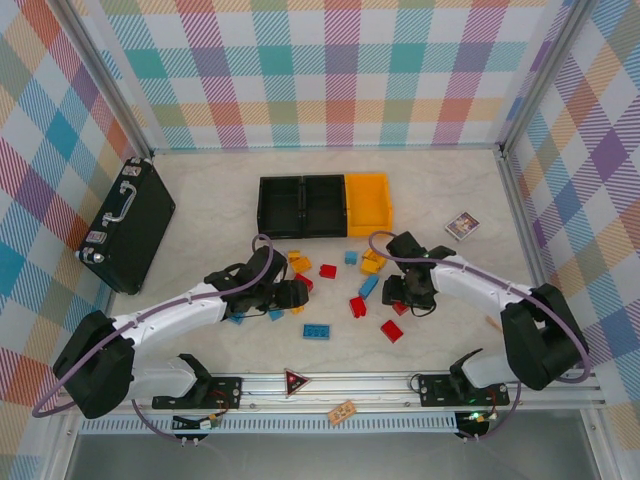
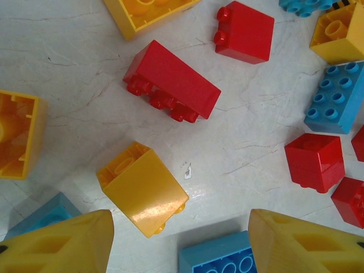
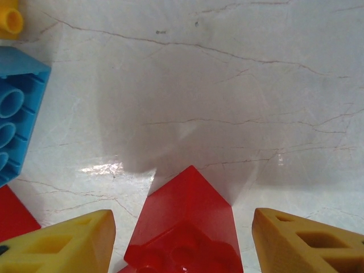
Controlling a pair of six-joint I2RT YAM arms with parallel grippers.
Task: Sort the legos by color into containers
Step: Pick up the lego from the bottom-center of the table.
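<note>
Early picking stage, judging by the legos (image 1: pixel 362 305) strewn over the tabletop (image 1: pixel 220 190) just short of the containers (image 1: pixel 303 207), with none seen inside. Spread wide on both sides: right hand (image 3: pixel 182 227) straddling a red brick (image 3: pixel 185 205) unpinched, left hand (image 2: pixel 181 227) over a yellow brick (image 2: pixel 145 190). Next, probably: close squarely on the red brick, lift, carry to a bin.
</note>
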